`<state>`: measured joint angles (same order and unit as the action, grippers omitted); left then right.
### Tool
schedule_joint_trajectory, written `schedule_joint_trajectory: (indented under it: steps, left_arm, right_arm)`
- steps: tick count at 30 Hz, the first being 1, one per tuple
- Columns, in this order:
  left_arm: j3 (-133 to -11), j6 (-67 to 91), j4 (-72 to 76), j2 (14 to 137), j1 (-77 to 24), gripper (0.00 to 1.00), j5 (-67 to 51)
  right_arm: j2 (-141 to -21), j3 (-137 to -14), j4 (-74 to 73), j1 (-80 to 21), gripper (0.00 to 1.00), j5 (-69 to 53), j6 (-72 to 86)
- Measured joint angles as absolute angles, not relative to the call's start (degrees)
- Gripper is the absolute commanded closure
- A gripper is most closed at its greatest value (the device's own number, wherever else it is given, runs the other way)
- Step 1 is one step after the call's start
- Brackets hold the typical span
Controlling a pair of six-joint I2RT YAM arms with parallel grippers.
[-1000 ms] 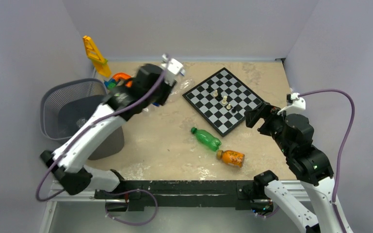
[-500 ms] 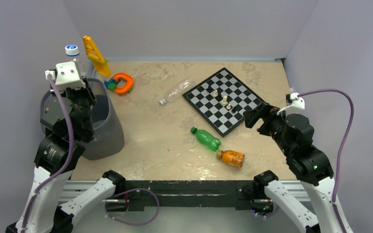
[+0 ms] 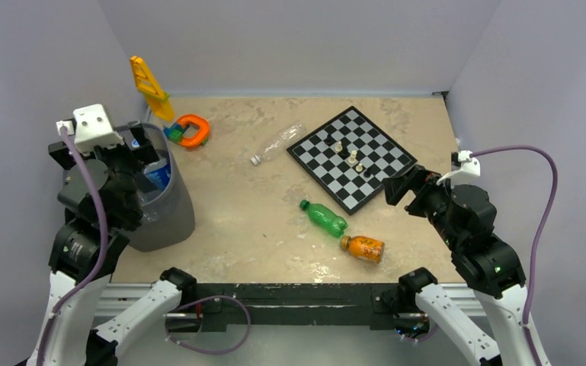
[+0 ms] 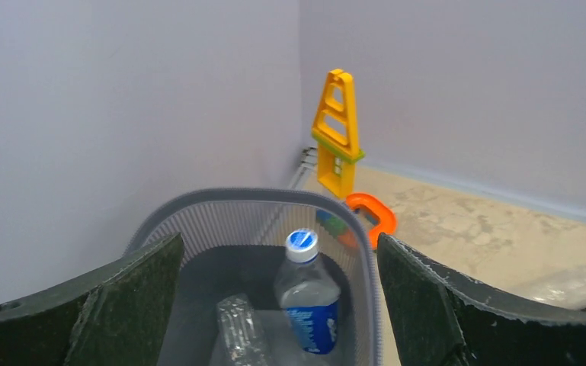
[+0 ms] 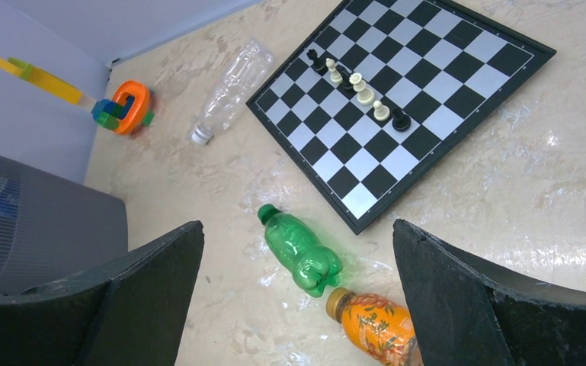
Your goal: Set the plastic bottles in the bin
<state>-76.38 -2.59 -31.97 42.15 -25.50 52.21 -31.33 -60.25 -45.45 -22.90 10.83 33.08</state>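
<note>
The grey mesh bin (image 3: 164, 217) stands at the left edge of the table, toward the near corner. The left gripper (image 3: 136, 152) hangs right over the mouth of the bin. Its two fingers are spread wide apart and there is nothing between them. Inside the bin is the blue-label bottle (image 4: 309, 293) with its cap up. Next to it, lower down, lies a crumpled clear bottle (image 4: 236, 328).

In the far left corner of the table a yellow toy (image 3: 148, 85) stands tall. An orange toy (image 3: 192, 130) lies just beside it, near the far side of the bin.

Further right, toward the far edge, a second clear bottle (image 3: 278, 142) lies on its side with its cap pointing left. Its other end is just beside the chessboard (image 3: 381, 149). The chessboard lies turned like a diamond, with a few chess pieces (image 5: 362, 90) in its middle.

In front of the board, the green bottle (image 3: 325, 217) lies on its side. The orange bottle (image 3: 363, 248) lies just beside it, closer to the near edge. Its dark cap points at the bottom of the green bottle, and I cannot tell if they touch.

The right gripper (image 3: 398, 185) hangs above the table toward the right edge, next to the near side of the board. Its fingers are wide apart and it holds nothing
</note>
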Motion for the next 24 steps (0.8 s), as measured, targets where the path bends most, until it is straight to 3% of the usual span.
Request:
schedule_joint_trajectory:
  steps: [8, 17, 24]
  left_arm:
    - [-91.3, 0.9, -42.0, 53.8, -30.7, 0.00, 40.9]
    - [-101.7, 4.1, -51.2, 86.5, -37.6, 0.00, 24.4]
    - [-108.0, 5.0, -54.0, 106.2, -38.1, 0.00, 19.0]
  right_arm:
    - [-30.3, -59.4, -45.4, -22.9, 0.01, 10.8, 33.3]
    - [-30.3, -58.9, -45.4, -22.9, 0.02, 10.9, 33.4]
    - [-30.7, -58.9, -45.8, -22.9, 0.02, 11.0, 33.0]
